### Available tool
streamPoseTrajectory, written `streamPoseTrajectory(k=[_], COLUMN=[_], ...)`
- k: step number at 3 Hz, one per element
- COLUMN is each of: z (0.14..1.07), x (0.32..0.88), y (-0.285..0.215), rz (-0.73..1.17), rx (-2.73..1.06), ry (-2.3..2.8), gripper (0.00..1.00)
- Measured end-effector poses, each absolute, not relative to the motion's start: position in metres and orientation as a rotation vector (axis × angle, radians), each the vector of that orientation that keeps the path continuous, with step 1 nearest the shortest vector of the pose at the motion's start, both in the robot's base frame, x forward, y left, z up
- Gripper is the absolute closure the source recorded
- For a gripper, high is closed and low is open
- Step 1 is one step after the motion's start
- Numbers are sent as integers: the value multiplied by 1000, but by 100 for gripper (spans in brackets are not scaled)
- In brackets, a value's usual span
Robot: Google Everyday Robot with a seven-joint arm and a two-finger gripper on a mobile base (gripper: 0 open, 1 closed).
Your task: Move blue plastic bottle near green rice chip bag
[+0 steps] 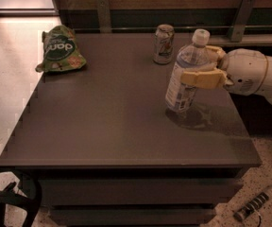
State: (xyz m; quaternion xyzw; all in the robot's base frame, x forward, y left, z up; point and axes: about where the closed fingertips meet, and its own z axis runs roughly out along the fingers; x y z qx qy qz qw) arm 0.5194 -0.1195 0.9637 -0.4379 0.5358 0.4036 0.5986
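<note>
On the dark table (112,122) I count three things: one blue plastic bottle (184,79), one green rice chip bag (59,51) and one silver drink can (164,43). There is a single gripper (196,64), reaching in from the right side on a white arm, and its two tan fingers (203,78) are closed around the bottle's upper body, one in front and one behind, just under the shoulder. The bottle is clear plastic with a white screw cap and a pale blue-and-white label round its lower half. It leans, cap tipped toward the right, over the right part of the table; I cannot tell whether its base touches the top. The can stands upright just behind it, near the back edge. The bag lies crumpled at the far left corner, dark round logo with white letters facing up, well apart from the bottle.
</note>
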Motion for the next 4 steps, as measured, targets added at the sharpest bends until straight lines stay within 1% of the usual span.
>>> streamPoseTrajectory(k=[1, 2, 3, 4], z=[984, 1000, 1012, 1010], x=[560, 586, 614, 644], y=[-105, -94, -79, -56], rz=[855, 765, 701, 675], rx=[-876, -839, -818, -769], ry=[1354, 1454, 1516, 1535], gripper=[100, 100, 100, 100])
